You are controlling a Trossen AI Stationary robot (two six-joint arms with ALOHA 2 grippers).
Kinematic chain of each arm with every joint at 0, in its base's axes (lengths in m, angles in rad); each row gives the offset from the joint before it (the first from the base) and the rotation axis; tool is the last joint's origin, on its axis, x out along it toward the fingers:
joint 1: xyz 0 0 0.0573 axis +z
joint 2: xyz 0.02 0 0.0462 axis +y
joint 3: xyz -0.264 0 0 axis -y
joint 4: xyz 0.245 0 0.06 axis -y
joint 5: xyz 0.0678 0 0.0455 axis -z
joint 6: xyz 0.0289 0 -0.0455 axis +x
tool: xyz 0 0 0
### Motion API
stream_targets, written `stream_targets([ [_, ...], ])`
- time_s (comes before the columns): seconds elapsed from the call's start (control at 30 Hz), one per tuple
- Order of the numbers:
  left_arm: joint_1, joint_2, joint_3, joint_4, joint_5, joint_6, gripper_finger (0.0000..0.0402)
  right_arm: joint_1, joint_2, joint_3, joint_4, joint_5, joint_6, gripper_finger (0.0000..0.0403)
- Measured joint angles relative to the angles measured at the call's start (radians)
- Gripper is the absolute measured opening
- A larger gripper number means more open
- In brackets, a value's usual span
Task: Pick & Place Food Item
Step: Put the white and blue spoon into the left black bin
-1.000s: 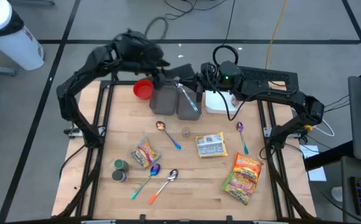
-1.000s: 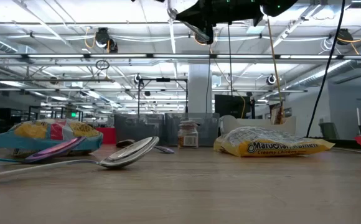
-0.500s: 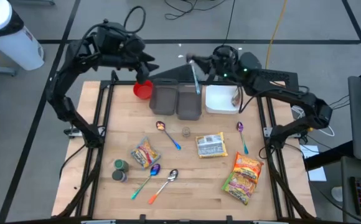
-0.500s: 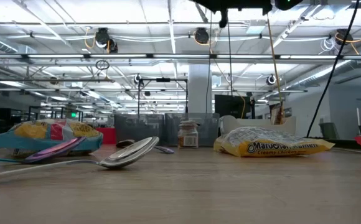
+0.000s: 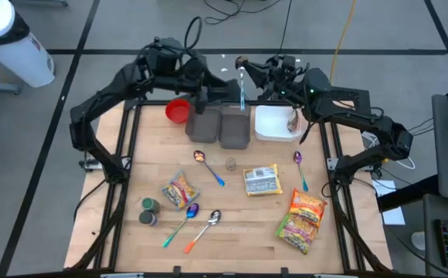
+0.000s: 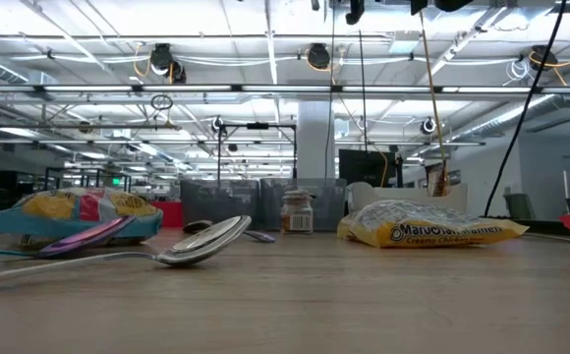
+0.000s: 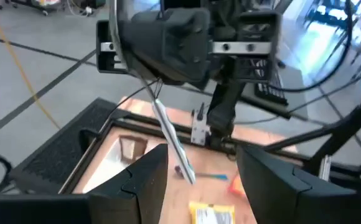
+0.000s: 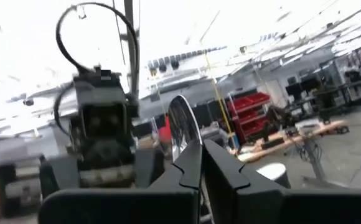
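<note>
1. Wooden counter (image 5: pixel 232 232) from above, left to right: left hand (image 5: pixel 208 91) hangs over the back edge by the red cup (image 5: pixel 178 110) and two grey bins (image 5: pixel 220 126), fingers parted, nothing between them. Right hand (image 5: pixel 242 68) faces it, clamped shut on a spoon (image 5: pixel 241 91) with a light blue handle hanging down.
2. Food stuff all lies flat on the counter: colourful snack bag (image 5: pixel 180 190) at left, ramen packet (image 5: pixel 262 180) in the middle, orange chip bag (image 5: pixel 303 219) at right. White tray (image 5: pixel 274 123) sits beside the bins.
3. Low view misses both hands entirely, only bits of arm at the top edge. It does show the snack bag (image 6: pixel 74 211), a silver spoon (image 6: pixel 201 241) up close and the ramen packet (image 6: pixel 432 224), plus a small jar (image 6: pixel 297 211) in front of the bins.
4. Left wrist view catches the other arm's spoon (image 7: pixel 174 140) head on, between its own spread fingers (image 7: pixel 146 180).
5. Right wrist view shows the spoon bowl (image 8: pixel 182 127) sticking out past its closed fingers (image 8: pixel 190 165).
6. Versus half a second ago: left hand swung inward, toward the right one, from out past the cup. Right hand rose, spoon still in its grip. Food hasn't budged.
</note>
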State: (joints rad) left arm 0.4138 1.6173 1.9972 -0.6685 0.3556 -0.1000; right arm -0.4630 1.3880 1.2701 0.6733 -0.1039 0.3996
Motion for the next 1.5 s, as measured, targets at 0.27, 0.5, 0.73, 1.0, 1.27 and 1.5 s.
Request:
stream_targets([
  [0.27,0.006,0.001,-0.115,0.219,0.025,-0.118,0.0200,0.043,0.000,0.000,0.065,0.032,-0.049,0.0000],
  [0.5,0.005,0.000,-0.147,0.323,0.066,-0.173,0.0200,0.068,0.005,0.000,0.101,0.031,-0.079,0.0000],
  [0.73,0.006,0.000,-0.148,0.322,0.066,-0.197,0.0200,0.069,0.007,0.000,0.132,0.030,-0.079,0.0000],
  [1.0,0.003,0.000,-0.148,0.322,0.065,-0.214,0.0200,0.077,0.007,0.000,0.149,0.024,-0.090,0.0000],
  [1.27,0.003,0.004,-0.148,0.321,0.065,-0.215,0.0200,0.079,0.022,0.000,0.174,-0.032,-0.095,0.0000],
  [1.5,-0.006,0.034,-0.148,0.289,0.087,-0.210,0.0200,0.078,0.048,0.000,0.184,-0.054,-0.066,0.0000],
])
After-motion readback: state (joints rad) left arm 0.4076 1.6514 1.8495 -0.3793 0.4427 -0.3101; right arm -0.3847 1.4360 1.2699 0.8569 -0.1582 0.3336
